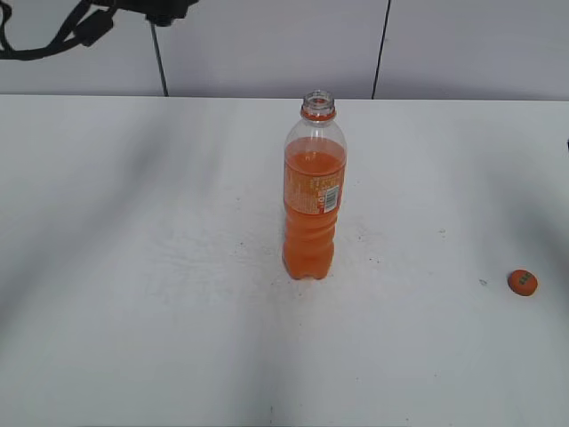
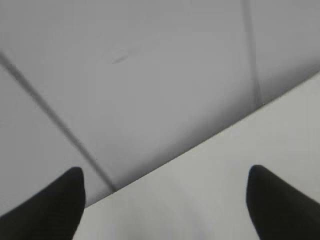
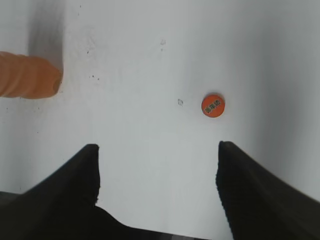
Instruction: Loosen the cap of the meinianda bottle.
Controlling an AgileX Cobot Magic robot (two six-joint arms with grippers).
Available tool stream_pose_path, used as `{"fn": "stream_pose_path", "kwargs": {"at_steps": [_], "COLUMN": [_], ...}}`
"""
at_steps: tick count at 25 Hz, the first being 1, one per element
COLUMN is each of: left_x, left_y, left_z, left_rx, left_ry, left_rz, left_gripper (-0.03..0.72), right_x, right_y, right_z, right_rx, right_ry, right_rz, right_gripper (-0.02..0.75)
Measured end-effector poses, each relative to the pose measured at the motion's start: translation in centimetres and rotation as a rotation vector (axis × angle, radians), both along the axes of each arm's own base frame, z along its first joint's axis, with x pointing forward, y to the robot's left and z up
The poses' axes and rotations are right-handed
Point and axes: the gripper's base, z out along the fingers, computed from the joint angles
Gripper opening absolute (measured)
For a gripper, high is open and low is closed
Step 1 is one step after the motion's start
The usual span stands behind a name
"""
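The meinianda bottle [image 1: 313,191] stands upright in the middle of the white table, its mouth bare and its orange neck ring showing. Its lower part shows at the left edge of the right wrist view [image 3: 27,76]. The orange cap [image 1: 523,282] lies on the table far to the right, apart from the bottle; it also shows in the right wrist view [image 3: 213,105]. My right gripper [image 3: 158,147] is open and empty, above the table short of the cap. My left gripper [image 2: 165,172] is open and empty, facing the table's far edge and the wall. Neither gripper shows in the exterior view.
The white table [image 1: 133,267] runs back to a grey panelled wall [image 1: 267,44]. Black cables [image 1: 80,27] hang at the top left of the exterior view.
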Motion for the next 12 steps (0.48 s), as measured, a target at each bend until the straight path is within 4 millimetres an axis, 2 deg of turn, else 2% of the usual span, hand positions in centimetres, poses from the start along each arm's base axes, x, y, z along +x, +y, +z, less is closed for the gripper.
{"fn": "stream_pose_path", "kwargs": {"at_steps": [5,8,12], "left_x": [1.0,0.7,-0.3], "left_y": [4.2,5.7,5.9], "left_z": [-1.2,-2.3,-3.8], "left_rx": [-0.009,0.025,-0.007], "left_ry": [0.019,0.142,0.355], "left_rz": [0.455,0.569,0.617], "left_gripper": [0.592,0.592,0.592], "right_x": [-0.7,-1.0,-1.3], "right_y": [0.1,0.2,0.2], "right_z": [-0.2,0.0,0.4], "right_rx": [0.009,0.01,0.009], "right_ry": [0.072,0.077,0.07], "right_rz": [0.024,0.028,0.03], "right_gripper": [0.543,0.544,0.544]}}
